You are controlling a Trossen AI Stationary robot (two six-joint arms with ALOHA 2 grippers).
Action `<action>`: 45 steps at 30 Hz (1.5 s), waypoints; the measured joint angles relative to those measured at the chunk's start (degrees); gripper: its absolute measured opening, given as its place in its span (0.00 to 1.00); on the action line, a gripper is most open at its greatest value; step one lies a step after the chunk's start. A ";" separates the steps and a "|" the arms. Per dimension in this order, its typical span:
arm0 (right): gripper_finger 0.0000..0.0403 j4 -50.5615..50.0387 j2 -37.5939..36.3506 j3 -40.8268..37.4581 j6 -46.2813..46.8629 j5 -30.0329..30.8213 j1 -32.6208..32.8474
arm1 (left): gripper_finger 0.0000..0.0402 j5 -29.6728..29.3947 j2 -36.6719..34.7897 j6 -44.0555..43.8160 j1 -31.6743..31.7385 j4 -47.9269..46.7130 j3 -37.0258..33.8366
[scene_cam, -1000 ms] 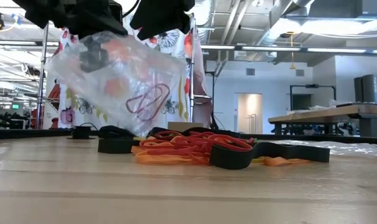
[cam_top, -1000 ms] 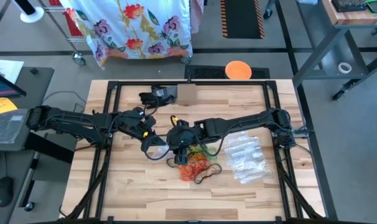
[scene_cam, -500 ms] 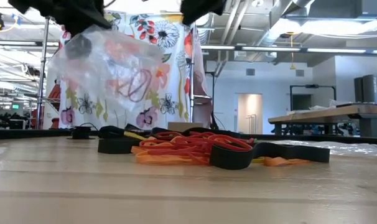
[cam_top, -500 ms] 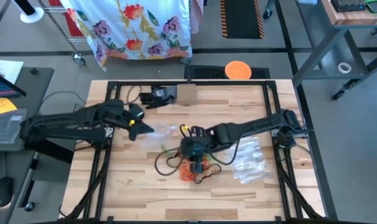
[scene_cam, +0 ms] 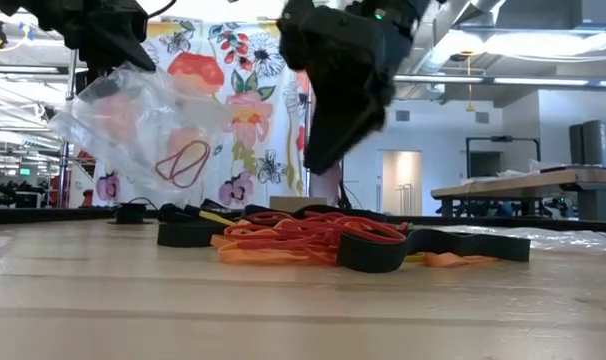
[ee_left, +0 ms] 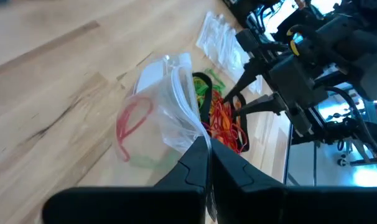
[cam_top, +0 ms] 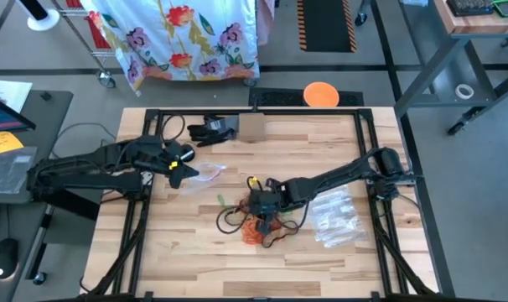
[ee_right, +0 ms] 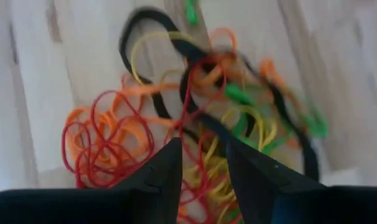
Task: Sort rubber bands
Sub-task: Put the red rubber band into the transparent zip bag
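Rubber bands point(cam_top: 264, 225) lie in one tangled heap of red, orange, yellow, green and black loops toward the front middle of the worktop point(cam_top: 187, 252), and the right fingers point(ee_right: 201, 163) hang just above that heap, parted by a narrow gap with nothing between them. Because the loops are interlaced, a pinch from here would likely catch several colours at once, or drag a long black band and pull the whole heap along with it, spoiling the sort. A band stretched in the lift could also snap free and fly off the worktop. Farther out, toward the left edge, the left fingers point(ee_left: 204, 163) are pressed together on the rim of a clear bag point(ee_left: 167, 102) holding a red loop point(ee_left: 131, 121), and the bag hangs clear of the worktop. Its mouth looks slack and half collapsed, so a dropped band may miss it, and any tilt could spill the red loop. More clear bags point(cam_top: 334, 214) lie near the right edge.
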 joint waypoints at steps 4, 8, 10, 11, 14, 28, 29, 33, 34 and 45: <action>0.30 1.12 0.53 -2.35 3.59 -0.02 1.94 | 0.00 0.15 1.75 0.00 -0.53 0.16 0.00; 0.30 3.50 1.24 -4.01 4.11 0.36 3.09 | 0.00 0.68 3.30 -0.38 -0.93 -0.56 0.00; 0.30 7.27 1.04 -4.06 4.21 0.55 3.01 | 0.00 0.36 3.91 -1.04 -1.24 -0.84 0.00; 0.30 7.94 0.96 -4.13 4.12 0.76 2.92 | 0.00 -0.45 4.32 -1.07 -1.52 -0.79 0.00; 0.30 10.59 1.15 -4.34 2.15 0.88 2.49 | 0.00 -3.54 5.16 -1.12 -2.07 -0.40 -0.02; 0.28 13.09 6.80 -4.37 -0.49 0.08 -1.05 | 0.00 -3.04 6.73 0.04 -2.21 3.10 -0.09; 0.26 13.64 6.96 -4.27 -0.51 0.04 -1.27 | 0.00 -2.98 6.73 0.04 -2.21 3.12 -0.09; 0.06 12.78 5.96 -3.62 -3.52 -0.04 -1.49 | 0.00 -2.90 6.74 0.04 -2.21 2.95 -0.09; 0.03 13.00 5.31 -2.87 -4.80 -0.08 -1.58 | 0.00 -2.88 6.71 0.07 -2.21 3.02 -0.09; 0.00 6.77 -0.34 8.66 -16.70 2.13 -0.77 | 0.00 -2.88 6.73 0.28 -2.21 3.35 -0.09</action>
